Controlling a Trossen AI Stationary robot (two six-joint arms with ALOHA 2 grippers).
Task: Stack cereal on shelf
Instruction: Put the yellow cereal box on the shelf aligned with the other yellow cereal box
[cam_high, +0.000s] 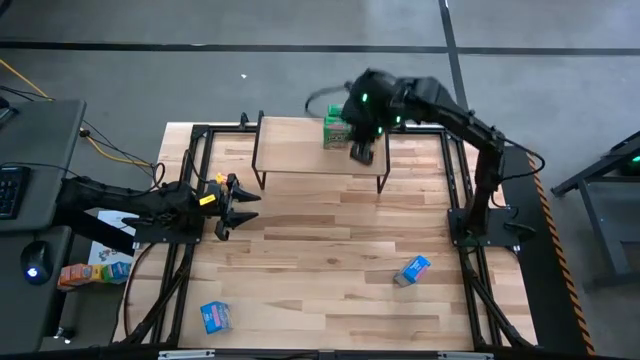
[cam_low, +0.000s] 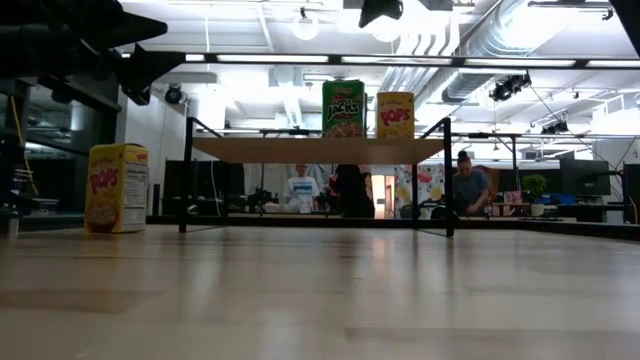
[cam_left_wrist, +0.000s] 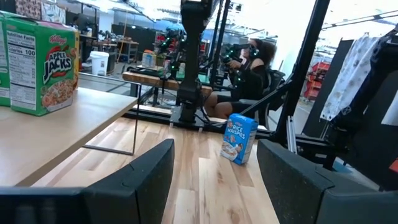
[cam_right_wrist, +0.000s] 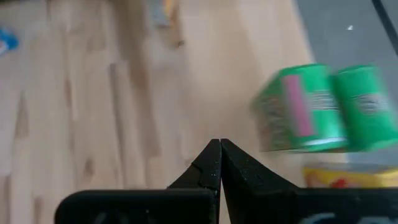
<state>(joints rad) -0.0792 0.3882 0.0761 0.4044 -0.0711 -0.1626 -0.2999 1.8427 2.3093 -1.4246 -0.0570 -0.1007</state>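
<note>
While three cereal boxes already stand on the shelf (cam_high: 318, 150), the rest lie scattered around it. Seen from above, green boxes (cam_high: 335, 131) sit at the shelf's back edge with the right hand (cam_high: 362, 152) just beside them, fingers pressed together and holding nothing; its wrist view shows two green boxes (cam_right_wrist: 323, 109) side by side with a yellow box (cam_right_wrist: 348, 176) next to them. At table height, one green box (cam_low: 343, 108) and a yellow Pops box (cam_low: 395, 114) stand upright on the board. Another yellow Pops box (cam_low: 117, 188) stands on the worktop (cam_high: 330, 270), off to the shelf's side. One blue box (cam_high: 412, 270) lies on the worktop well in front of the shelf, and a second blue box (cam_high: 216, 316) lies farther out, near the front edge.

These boxes look light, stiff yet crushable, with smooth printed card that may slip; a gentle pinch across the narrow sides, near the middle, should serve best.

Off the shelf's left end, the left hand (cam_high: 236, 204) hovers with fingers spread and empty.

Pale planks form the worktop inside a black frame. Beyond it, people sit at desks in a bright open workshop.
</note>
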